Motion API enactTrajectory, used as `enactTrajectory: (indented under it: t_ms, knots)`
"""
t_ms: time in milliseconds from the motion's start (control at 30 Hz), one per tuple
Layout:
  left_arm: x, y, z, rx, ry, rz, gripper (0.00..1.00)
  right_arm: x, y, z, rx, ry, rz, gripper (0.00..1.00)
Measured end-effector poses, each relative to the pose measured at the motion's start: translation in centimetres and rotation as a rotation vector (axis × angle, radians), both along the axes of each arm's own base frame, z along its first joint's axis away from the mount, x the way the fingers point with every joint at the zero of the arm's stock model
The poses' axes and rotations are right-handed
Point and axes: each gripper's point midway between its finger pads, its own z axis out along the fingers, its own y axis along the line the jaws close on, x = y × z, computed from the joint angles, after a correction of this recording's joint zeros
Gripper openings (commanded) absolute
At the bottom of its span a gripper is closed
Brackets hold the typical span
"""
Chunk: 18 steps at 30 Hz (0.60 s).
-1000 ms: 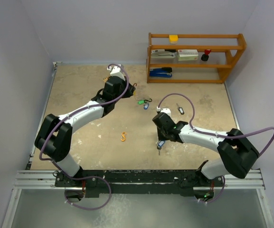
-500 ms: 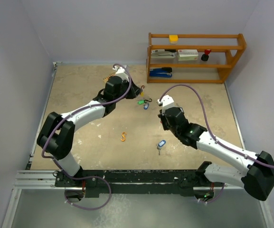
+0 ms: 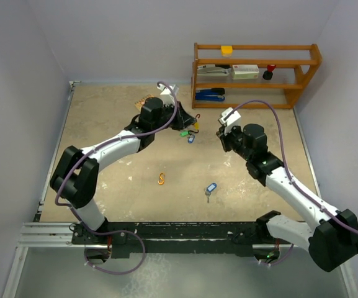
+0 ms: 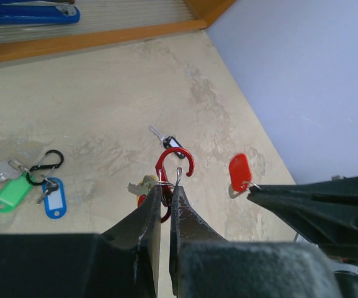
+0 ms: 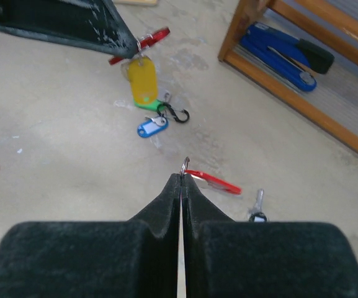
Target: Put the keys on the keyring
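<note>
Across the tan counter (image 3: 135, 205), seen from above, a wooden shelf (image 3: 256, 85) stands at the upper right of the frame, and two black-and-white arms reach up from the bottom edge. Over the last second the right arm (image 3: 290, 186) has swung up from the lower centre, where a blue-tagged key (image 3: 210, 187) lies alone, to the upper middle. The left arm (image 3: 113, 148) has edged rightward to meet it, and their tips now face each other, near but apart. The left end effector (image 4: 168, 189) is clamped on a red clip (image 4: 174, 166) whose hooked end points out beyond the fingertips. A yellow-tagged key (image 5: 143, 81) already hangs from that clip. The right end effector (image 5: 182, 177) has its fingers pressed together on the small ring of a red-tagged key (image 5: 213, 181), which appears lifted off the counter. The red clip looks to be the keyring, so this approach likely sets up threading the red-tagged key onto its hook, a step not yet done. On the counter near the tips lie a green-tagged key (image 4: 12, 192) and a second blue-tagged key (image 4: 53, 203) beside a black clip (image 4: 45, 164). A dark-tagged key (image 5: 257, 208) lies close by, and an orange clip (image 3: 161, 179) sits at lower centre.
</note>
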Motion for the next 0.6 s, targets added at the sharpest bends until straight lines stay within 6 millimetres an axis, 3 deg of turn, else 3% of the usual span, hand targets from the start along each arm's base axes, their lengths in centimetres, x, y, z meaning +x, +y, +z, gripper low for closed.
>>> enactTrajectory:
  t_ms: [300, 600]
  knots:
    - [-0.8, -1.0, -0.4, 0.016, 0.006, -0.053, 0.0, 1.6, 2.0, -0.7, 0.077, 0.055, 0.187, 0.0]
    - [-1.0, -1.4, -0.5, 0.034, 0.005, -0.078, 0.0, 2.5, 3.6, 0.0, 0.127, 0.057, 0.294, 0.0]
